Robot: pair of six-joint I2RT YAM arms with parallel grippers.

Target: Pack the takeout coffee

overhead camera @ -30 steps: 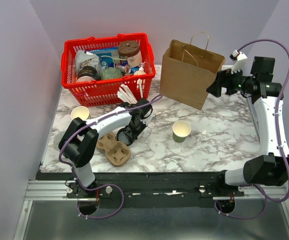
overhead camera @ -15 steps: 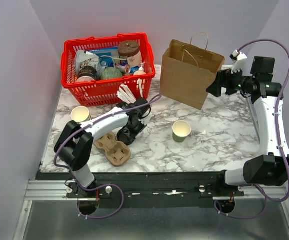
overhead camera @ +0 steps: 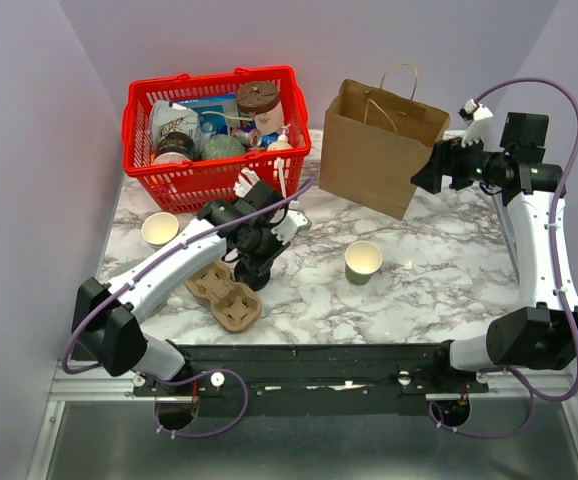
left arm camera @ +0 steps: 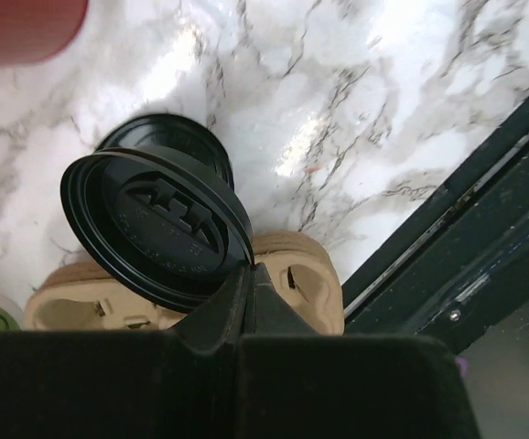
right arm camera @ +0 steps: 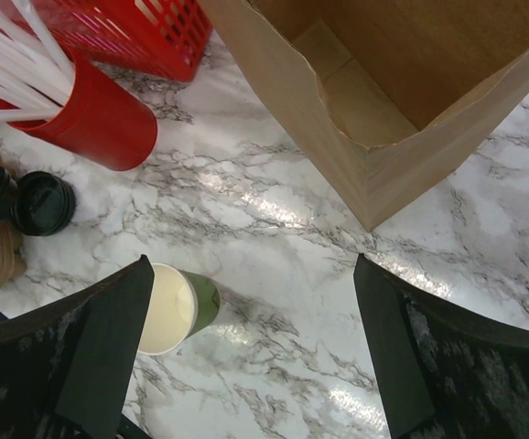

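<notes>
Only my left wrist view shows it plainly: my left end effector (left arm camera: 249, 274) pinches a black lid (left arm camera: 155, 224) by its rim, near the cardboard carrier (left arm camera: 306, 274). My right end effector (right arm camera: 251, 302) gapes wide over the tabletop (right arm camera: 274, 210), where the coffee cup (right arm camera: 178, 306) stands lidless near the paper bag (right arm camera: 356, 101). I cannot tell whether the cup is filled. A red cup (right arm camera: 100, 123) holds straws (right arm camera: 8, 55).

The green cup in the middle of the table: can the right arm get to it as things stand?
Probably yes. The right gripper is open and empty, the green cup stands alone on the table, and the paper bag is to the side, not between them.
</notes>
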